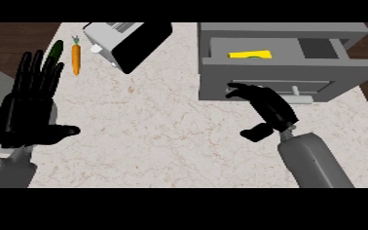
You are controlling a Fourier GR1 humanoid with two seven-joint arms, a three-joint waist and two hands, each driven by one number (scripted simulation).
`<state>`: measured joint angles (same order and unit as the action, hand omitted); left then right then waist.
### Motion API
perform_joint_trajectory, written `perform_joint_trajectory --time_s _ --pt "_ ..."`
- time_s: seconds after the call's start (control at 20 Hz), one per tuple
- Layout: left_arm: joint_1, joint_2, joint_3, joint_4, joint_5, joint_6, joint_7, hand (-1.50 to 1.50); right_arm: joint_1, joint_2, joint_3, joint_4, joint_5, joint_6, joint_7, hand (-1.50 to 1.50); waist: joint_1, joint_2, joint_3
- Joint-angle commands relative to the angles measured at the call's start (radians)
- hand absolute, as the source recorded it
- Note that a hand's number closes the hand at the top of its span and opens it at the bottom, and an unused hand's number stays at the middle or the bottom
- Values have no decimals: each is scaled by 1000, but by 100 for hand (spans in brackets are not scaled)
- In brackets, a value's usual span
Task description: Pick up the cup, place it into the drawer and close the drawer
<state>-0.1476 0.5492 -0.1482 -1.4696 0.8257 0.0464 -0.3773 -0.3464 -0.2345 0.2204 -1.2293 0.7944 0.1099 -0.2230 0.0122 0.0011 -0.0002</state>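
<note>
The yellow cup (250,54) lies inside the open grey drawer (287,73) at the upper right of the counter. My right hand (271,108) is just in front of the drawer's front panel. Its fingers are stretched out and reach the panel's left part, beside the handle (303,98), and the thumb hangs down toward me. It holds nothing. At the left edge my left hand (28,112) rests open, fingers pointing up, far from the drawer.
A silver toaster (106,38) with a black panel (142,46) stands at the back centre-left. An orange carrot (75,58) and a dark green cucumber (56,48) lie beside it, above my left hand. The counter (158,126) ends at the dark wood on the left.
</note>
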Motion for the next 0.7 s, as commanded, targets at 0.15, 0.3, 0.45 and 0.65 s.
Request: perform_joint_trajectory --time_s 0.15,0.3,0.45,0.65 --pt "31 30 98 -52 28 -46 92 -150 -172 56 -74 371 34 -101 -117 -150 4 2 1" --pt "59 14 128 61 8 -181 0 -150 -294 79 -116 528 30 -113 -149 -150 6 4 1" --pt "31 -20 107 48 -18 -148 8 -150 -403 22 -190 692 -11 -78 -245 -150 13 8 1" --pt "52 -14 116 -5 -10 -151 36 -150 -509 -12 -242 849 -21 -81 -296 -150 30 12 2"
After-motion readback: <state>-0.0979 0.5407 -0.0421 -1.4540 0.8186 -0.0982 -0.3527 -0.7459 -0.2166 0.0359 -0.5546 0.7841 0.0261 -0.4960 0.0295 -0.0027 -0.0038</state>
